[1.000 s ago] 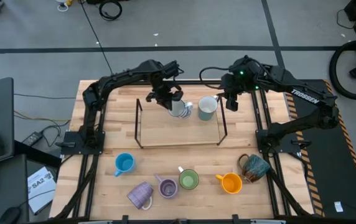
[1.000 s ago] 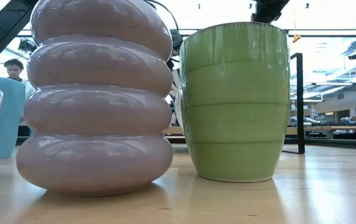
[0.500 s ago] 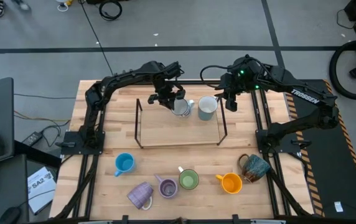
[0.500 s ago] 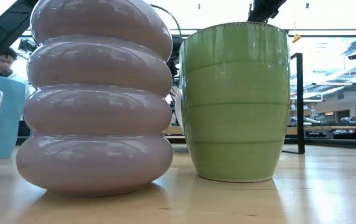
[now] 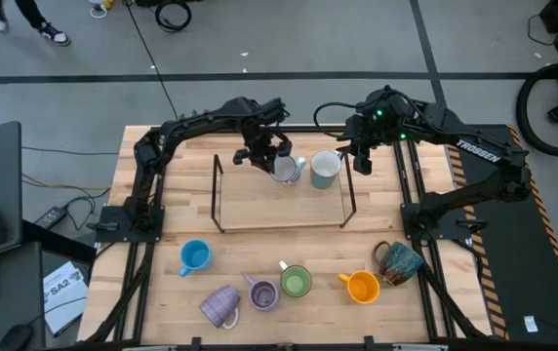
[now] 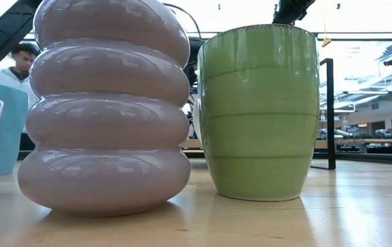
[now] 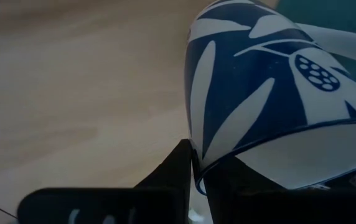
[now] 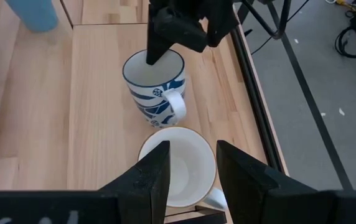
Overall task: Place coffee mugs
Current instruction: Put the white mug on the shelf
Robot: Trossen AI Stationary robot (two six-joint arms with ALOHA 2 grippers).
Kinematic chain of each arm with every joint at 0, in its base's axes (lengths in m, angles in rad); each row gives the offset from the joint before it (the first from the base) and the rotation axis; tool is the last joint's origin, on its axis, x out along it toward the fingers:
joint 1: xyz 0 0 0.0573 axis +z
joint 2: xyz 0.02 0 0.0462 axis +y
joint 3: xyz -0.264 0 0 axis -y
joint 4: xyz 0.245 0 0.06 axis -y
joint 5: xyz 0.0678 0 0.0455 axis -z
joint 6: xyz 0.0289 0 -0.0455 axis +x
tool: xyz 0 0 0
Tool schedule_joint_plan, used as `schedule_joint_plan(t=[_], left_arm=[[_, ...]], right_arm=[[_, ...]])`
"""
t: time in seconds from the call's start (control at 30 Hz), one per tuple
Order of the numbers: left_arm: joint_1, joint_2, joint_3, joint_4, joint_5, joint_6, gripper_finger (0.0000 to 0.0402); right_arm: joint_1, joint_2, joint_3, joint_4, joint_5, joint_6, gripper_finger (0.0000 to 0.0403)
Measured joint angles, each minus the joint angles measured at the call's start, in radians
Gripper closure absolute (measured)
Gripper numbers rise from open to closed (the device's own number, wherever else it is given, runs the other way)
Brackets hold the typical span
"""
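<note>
Gripping the rim of the patterned mug (image 5: 284, 169), the left pincer (image 5: 268, 154) is clamped shut—the right pincer (image 5: 361, 156) hovers half-open above the pale teal mug (image 5: 325, 168) just beside; six mugs line the desk's (image 5: 162, 224) near edge.

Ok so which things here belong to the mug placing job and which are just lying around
Job:
patterned mug, held by left gripper
pale teal mug, under right gripper
blue mug
lilac mugs
green mug
orange mug
dark glazed mug

Lying about:
booklet
cables
</note>
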Motion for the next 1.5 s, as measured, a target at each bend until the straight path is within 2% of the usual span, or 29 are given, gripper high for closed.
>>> schedule_joint_plan(t=[1.17, 1.5], left_arm=[[-0.007, 0.0, -0.001, 0.044, -0.008, -0.019, 0.0362], [-0.006, 0.0, -0.001, 0.045, -0.03, 0.003, 0.0316]], right_arm=[[0.0, 0.0, 0.0, 0.0, 0.0, -0.002, 0.0267], [0.0, 0.0, 0.0, 0.0, 0.0, -0.002, 0.0267]])
